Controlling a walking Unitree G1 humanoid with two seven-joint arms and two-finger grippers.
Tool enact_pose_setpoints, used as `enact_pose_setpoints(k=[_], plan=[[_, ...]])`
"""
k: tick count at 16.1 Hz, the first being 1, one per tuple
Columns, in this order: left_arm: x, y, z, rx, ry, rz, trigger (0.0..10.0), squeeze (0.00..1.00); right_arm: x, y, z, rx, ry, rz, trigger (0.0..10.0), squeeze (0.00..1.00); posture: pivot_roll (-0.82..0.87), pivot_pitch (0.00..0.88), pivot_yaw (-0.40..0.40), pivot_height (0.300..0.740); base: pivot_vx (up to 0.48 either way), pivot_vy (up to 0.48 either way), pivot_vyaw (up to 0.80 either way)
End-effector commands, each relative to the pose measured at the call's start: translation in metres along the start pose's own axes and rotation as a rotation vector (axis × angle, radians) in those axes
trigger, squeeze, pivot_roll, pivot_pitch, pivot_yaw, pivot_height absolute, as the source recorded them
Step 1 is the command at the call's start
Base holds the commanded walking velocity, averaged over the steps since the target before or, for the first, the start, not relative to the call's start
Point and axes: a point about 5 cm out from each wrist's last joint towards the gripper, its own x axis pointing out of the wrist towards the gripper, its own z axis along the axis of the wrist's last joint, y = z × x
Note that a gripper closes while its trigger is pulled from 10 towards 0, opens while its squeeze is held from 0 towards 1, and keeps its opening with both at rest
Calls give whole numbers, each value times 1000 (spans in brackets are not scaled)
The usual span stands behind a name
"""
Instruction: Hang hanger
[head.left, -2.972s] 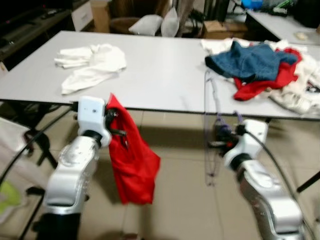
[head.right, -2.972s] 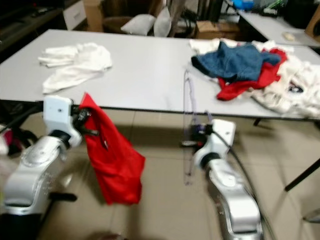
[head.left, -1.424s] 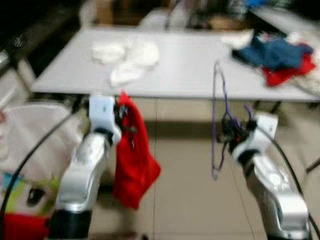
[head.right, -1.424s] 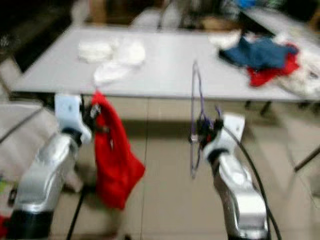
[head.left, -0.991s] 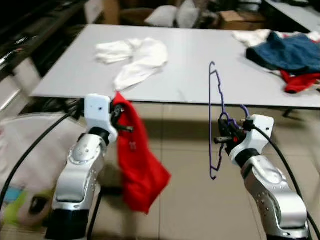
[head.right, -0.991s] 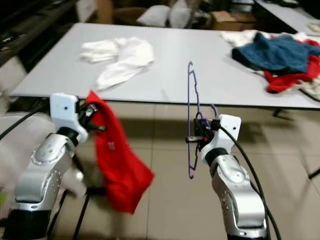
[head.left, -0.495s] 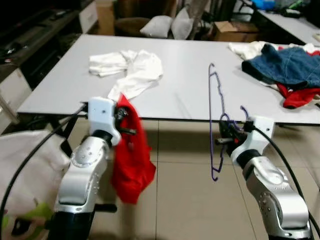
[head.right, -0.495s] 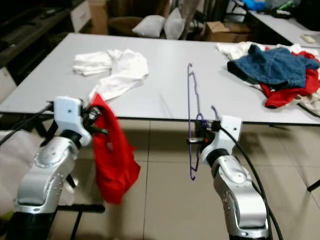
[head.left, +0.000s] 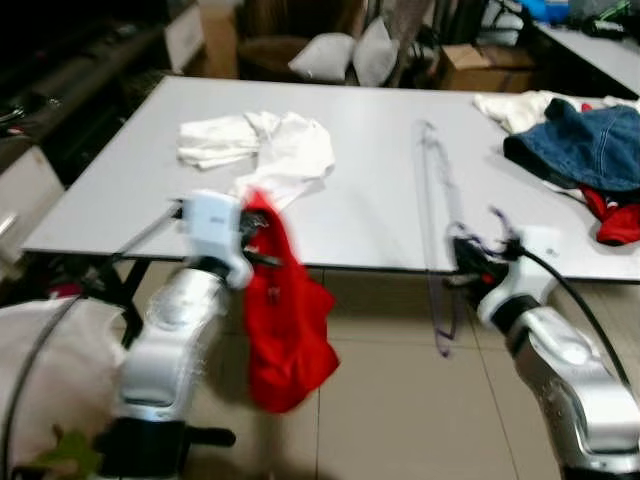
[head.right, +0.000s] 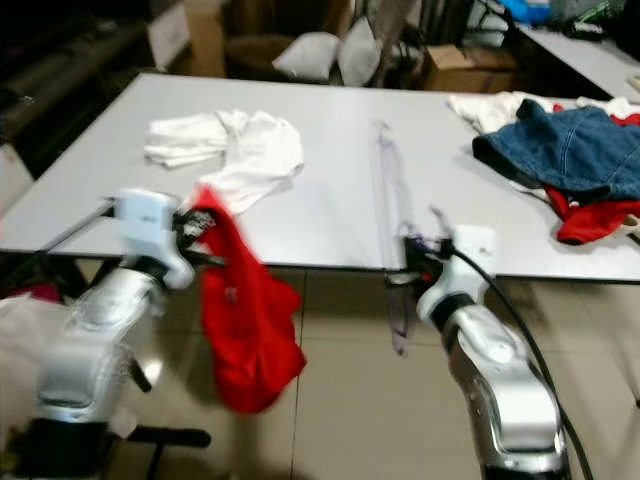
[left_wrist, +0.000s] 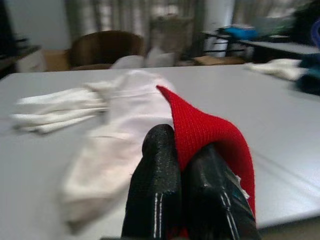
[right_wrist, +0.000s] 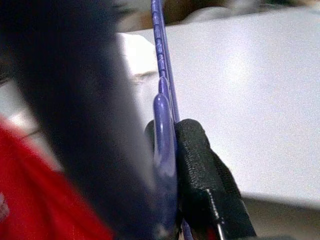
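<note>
A red garment (head.left: 285, 320) hangs from my left gripper (head.left: 250, 232), which is shut on its upper edge just in front of the grey table's (head.left: 370, 210) near edge. The left wrist view shows the two black fingers (left_wrist: 160, 185) pinched on the red cloth (left_wrist: 210, 135). My right gripper (head.left: 468, 262) is shut on a thin purple wire hanger (head.left: 436, 215), held upright and edge-on, blurred by motion. In the right wrist view the purple hanger (right_wrist: 162, 100) runs between the black fingers (right_wrist: 200, 165).
A white garment (head.left: 262, 145) lies on the table's left part. A pile of blue, red and white clothes (head.left: 585, 150) sits at the right. A pale bag (head.left: 45, 370) stands low on the left. Chairs, cushions and boxes lie beyond the table. Tiled floor lies below.
The camera has shifted, so the whole scene sits slightly differently. The red garment has swung a little to the right, and the hanger now looks blurred.
</note>
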Motion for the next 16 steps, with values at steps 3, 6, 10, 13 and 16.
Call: enact_pose_setpoints(k=[3,6,10,13,16], plan=[[28,1,41,-5,-129,-54,10000,0,-31,-9,38,-128,-89,334,10000,0,70,0,-6,740,398,0,0],[55,12,69,69,-170,-107,10000,0,-62,-15,54,-159,-29,595,10000,0,72,0,-10,740,406,0,0],[83,16,110,155,-233,-186,10000,0,-88,-9,39,-215,187,863,10000,0,77,0,-9,740,407,0,0],[91,15,124,173,-259,-235,10000,0,-88,-12,35,-242,256,880,10000,0,80,0,-13,740,409,0,0],[93,5,130,168,-279,-299,10000,0,-80,-10,32,-283,267,867,10000,0,81,0,-15,740,406,0,0]])
